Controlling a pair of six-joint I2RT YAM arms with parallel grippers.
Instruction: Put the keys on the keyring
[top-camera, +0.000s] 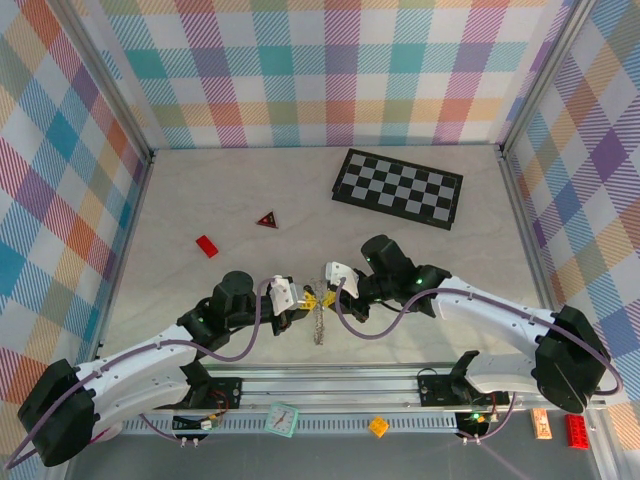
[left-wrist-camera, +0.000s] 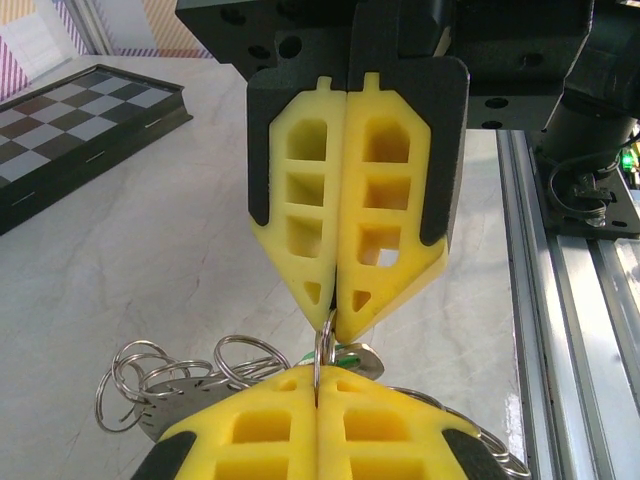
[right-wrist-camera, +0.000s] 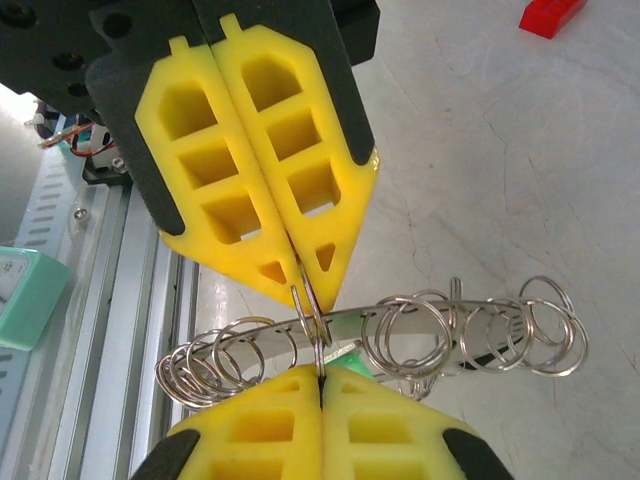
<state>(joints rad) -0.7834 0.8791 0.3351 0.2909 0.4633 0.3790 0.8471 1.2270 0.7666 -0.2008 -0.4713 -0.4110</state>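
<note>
While the left gripper (left-wrist-camera: 317, 388) clamps tight on a thin wire loop (left-wrist-camera: 322, 345), the right gripper (left-wrist-camera: 335, 305) pinches the same loop from the opposite side, tip to tip. Just beyond sits the keyring (right-wrist-camera: 352, 313), strung with loose rings (right-wrist-camera: 545, 325), a green tag (right-wrist-camera: 345, 355) beneath; light, stiff and slippery, I judge, best gripped on its flat band.

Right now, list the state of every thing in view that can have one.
left gripper: shut on one small loop of the keyring.
right gripper: shut on the same loop, tip to tip with the left.
keyring: pinched between both grippers; lifted off the table.
green-tagged key: mostly hidden among the loops; threaded or not, cannot tell.
chessboard: closed, lying flat.
</note>
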